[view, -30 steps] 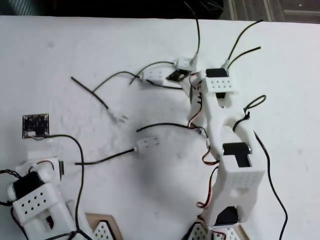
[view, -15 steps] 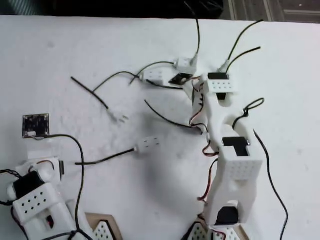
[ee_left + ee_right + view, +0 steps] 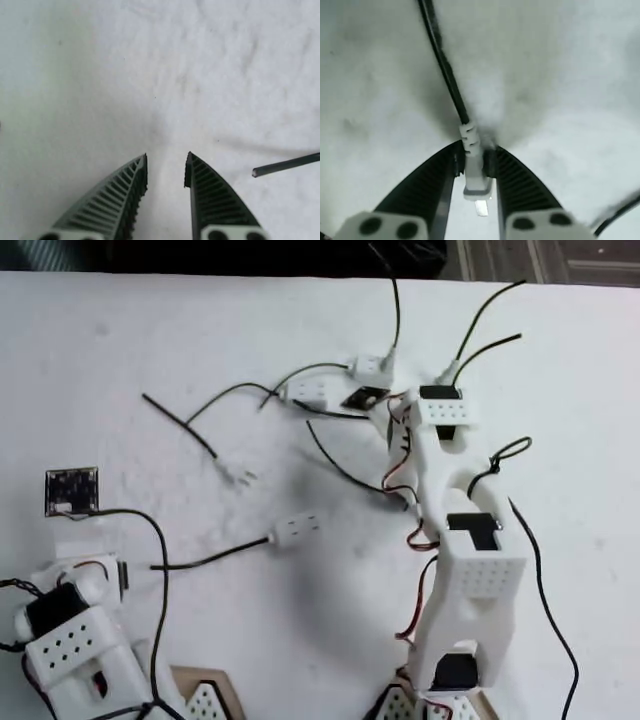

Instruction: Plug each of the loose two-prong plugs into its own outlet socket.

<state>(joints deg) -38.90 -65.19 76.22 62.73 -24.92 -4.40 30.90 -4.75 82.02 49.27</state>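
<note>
**One plug in the claw, one waiting on the table**

White table (image 3: 120,340) spreads under everything. At the far left sits a small black square (image 3: 72,490). Below it, in the lower left corner, rests the left arm (image 3: 70,640). Its left gripper (image 3: 166,156) hangs over bare table, with its jaws a little apart and nothing between them.

A bit left of the middle lies a loose plug (image 3: 236,476). Its two prongs show, and it is well apart from any socket. In the middle sits a white socket (image 3: 297,527), and two more sockets (image 3: 308,390) lie near the top.

On the right stands the right arm (image 3: 460,540). Its right gripper (image 3: 475,149) pinches a second plug (image 3: 476,182) tight between its jaws. The black cord (image 3: 442,65) runs out past the tips.

That could mean trouble, I think. The prong end seems to face back toward the arm, so it may not go into a socket this way. The cord could tug the plug crooked or catch on other cords. The sockets look light, so a push might slide one away.
</note>
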